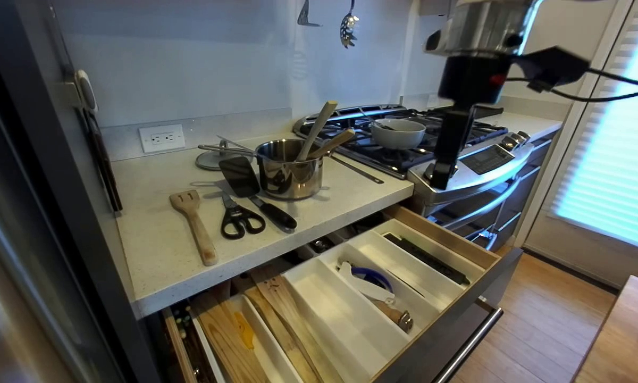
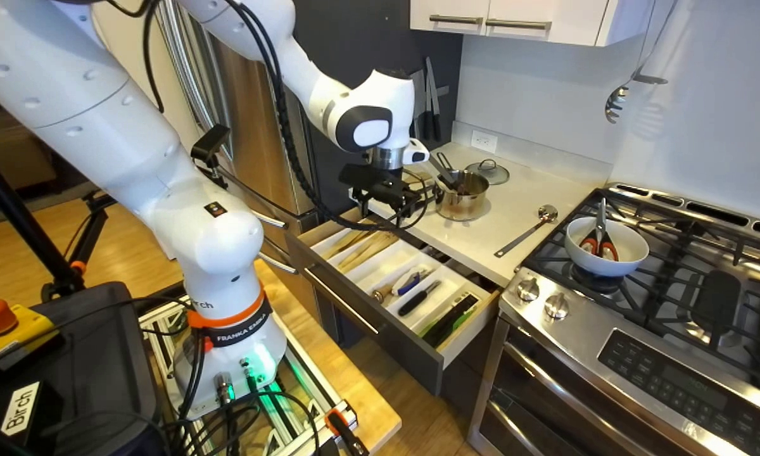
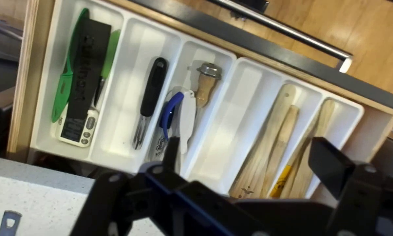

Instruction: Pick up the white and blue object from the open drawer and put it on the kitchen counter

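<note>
White and blue, the slim utensil (image 3: 187, 121) lies in the open light-wood drawer (image 3: 237, 114) with cream compartments, beside a brown-handled, metal-capped gadget (image 3: 206, 89) — the black two-fingered tool (image 3: 245, 144) is spread wide.

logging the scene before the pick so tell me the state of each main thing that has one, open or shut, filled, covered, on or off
drawer, pulled open
gripper, open, holding nothing
white and blue object, lying in the drawer
saucepan, uncovered, utensils leaning in it
lid, off the saucepan, on the counter
black scissors, blades look shut
bowl, on the stove, orange-handled scissors inside
stove, no flame visible
upper cabinet doors, shut
</note>
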